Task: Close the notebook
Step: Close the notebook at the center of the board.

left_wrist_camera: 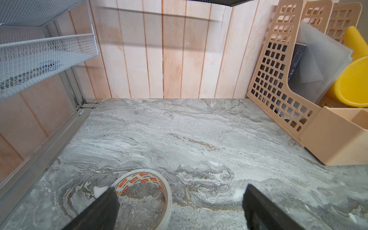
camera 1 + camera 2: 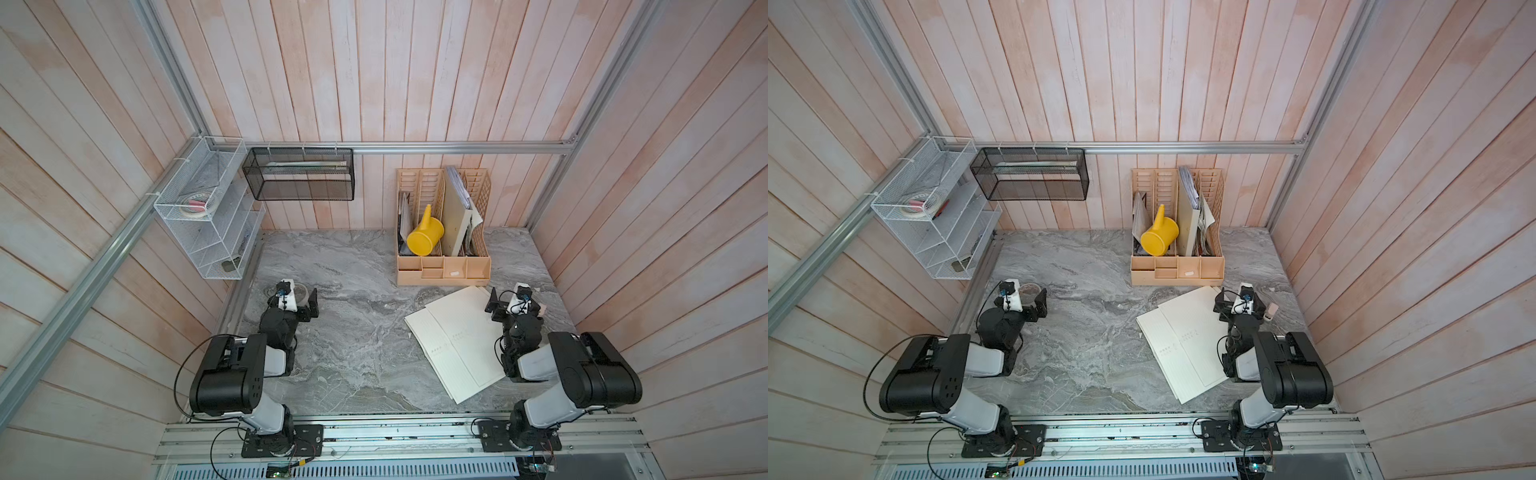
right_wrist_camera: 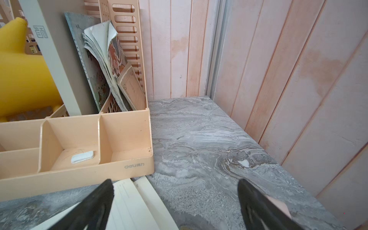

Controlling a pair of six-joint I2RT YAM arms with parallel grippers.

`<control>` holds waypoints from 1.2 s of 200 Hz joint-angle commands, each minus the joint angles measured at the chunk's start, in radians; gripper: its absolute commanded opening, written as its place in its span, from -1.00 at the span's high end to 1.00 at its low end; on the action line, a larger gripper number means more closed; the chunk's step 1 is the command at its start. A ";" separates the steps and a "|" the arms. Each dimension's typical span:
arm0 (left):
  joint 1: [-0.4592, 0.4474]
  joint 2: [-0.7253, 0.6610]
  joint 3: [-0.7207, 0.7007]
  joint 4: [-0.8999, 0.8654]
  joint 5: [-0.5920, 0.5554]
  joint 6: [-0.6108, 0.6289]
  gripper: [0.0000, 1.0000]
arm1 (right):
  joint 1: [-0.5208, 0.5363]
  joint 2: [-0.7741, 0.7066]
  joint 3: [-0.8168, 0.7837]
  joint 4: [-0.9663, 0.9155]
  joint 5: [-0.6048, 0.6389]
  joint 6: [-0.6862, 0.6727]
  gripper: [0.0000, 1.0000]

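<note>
- The notebook (image 2: pixel 457 340) lies open and flat on the right part of the table (image 2: pixel 353 365). It is just in front of the beige organizer (image 2: pixel 442 266) and close beside the right arm. In both top views its cream, lined leaves are a little fanned, one over another.
- I judge it to be light and thin, with soft pages that bend easily; a leaf pinched in its middle may curl or crease.
- The best place to take hold seems to be the long outer edge facing the middle of the table. That edge is free, while the opposite side is partly covered by the right arm.
- The table top is smooth and grey with a marble pattern, so the notebook will probably slide when it is pushed. One half may need pressing down while the other is folded over the spine.
- The right fingers (image 3: pixel 93 205) stand wide apart and hold nothing; one of them hangs over a far corner of the notebook.
- The left fingers (image 1: pixel 99 209) are also wide apart and empty, well apart from the notebook, above a roll of tape (image 1: pixel 139 176).
- Pale wooden planks close the space on three sides. A white wire shelf (image 2: pixel 208 216) and a black mesh basket (image 2: pixel 299 174) hang near the far left corner, and a yellow watering can (image 2: pixel 426 239) sits in the organizer.
</note>
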 commanded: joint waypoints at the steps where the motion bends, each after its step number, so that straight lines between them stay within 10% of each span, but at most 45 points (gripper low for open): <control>1: 0.003 -0.009 0.007 -0.003 0.006 0.010 -1.00 | -0.005 0.010 0.019 -0.011 -0.009 0.004 -0.97; 175: 0.005 -0.015 0.008 0.000 0.000 0.007 -1.00 | -0.021 0.002 0.009 0.002 -0.031 0.014 -0.96; 240: -0.007 -0.334 0.151 -0.474 -0.178 -0.110 -0.84 | 0.054 -0.411 0.083 -0.453 0.098 0.018 -0.97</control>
